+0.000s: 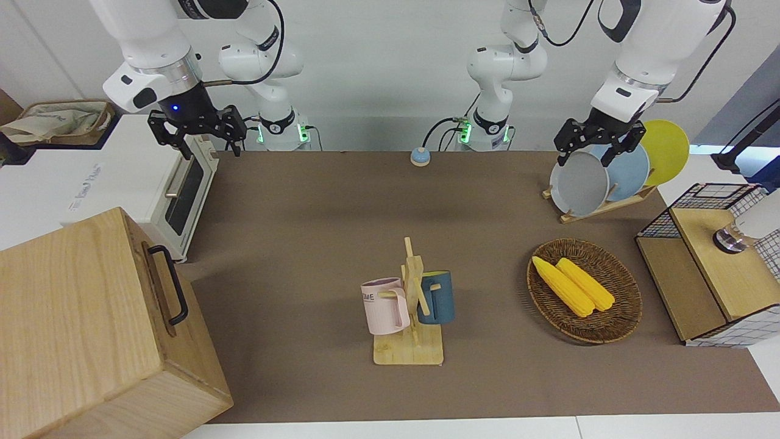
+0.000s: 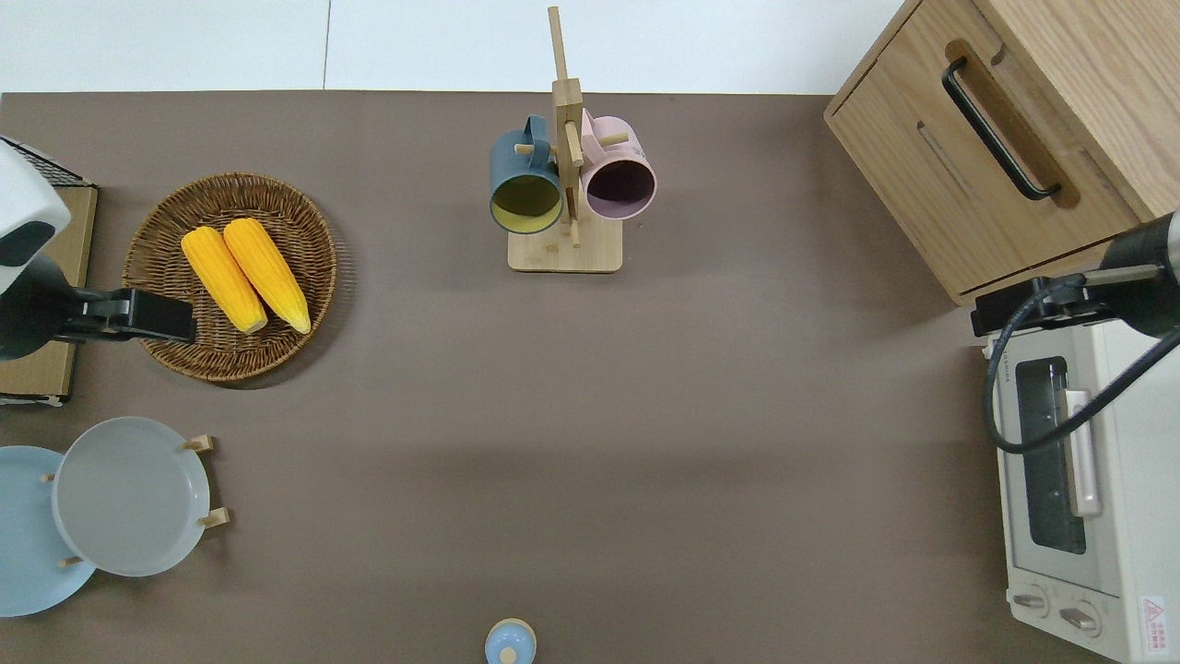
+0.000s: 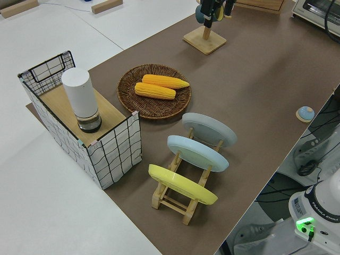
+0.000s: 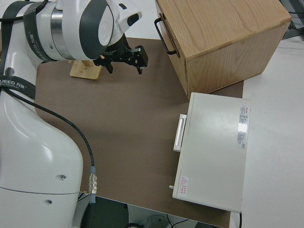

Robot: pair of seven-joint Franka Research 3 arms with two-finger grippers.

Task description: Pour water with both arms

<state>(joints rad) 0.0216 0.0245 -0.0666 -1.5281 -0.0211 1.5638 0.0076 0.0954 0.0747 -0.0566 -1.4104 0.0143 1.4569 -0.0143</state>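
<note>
Both arms hang raised at the table's ends. In the front view the right gripper (image 1: 196,133) sits at upper left, its fingers spread and holding nothing, above the white toaster oven (image 1: 159,183); the left gripper (image 1: 597,141) at upper right, fingers likewise spread and empty, shows against the plate rack (image 1: 600,206) with its grey plate (image 1: 579,183). At lower centre of that frame stands the wooden mug tree (image 1: 412,305), a pink mug (image 1: 384,305) and a blue mug (image 1: 440,297) hanging on its pegs. Right of centre, a wicker basket (image 1: 615,326) holds two corn cobs (image 1: 573,285). A wooden cabinet (image 1: 91,329) fills the lower left corner. No water vessel can be made out beyond the mugs.
</note>
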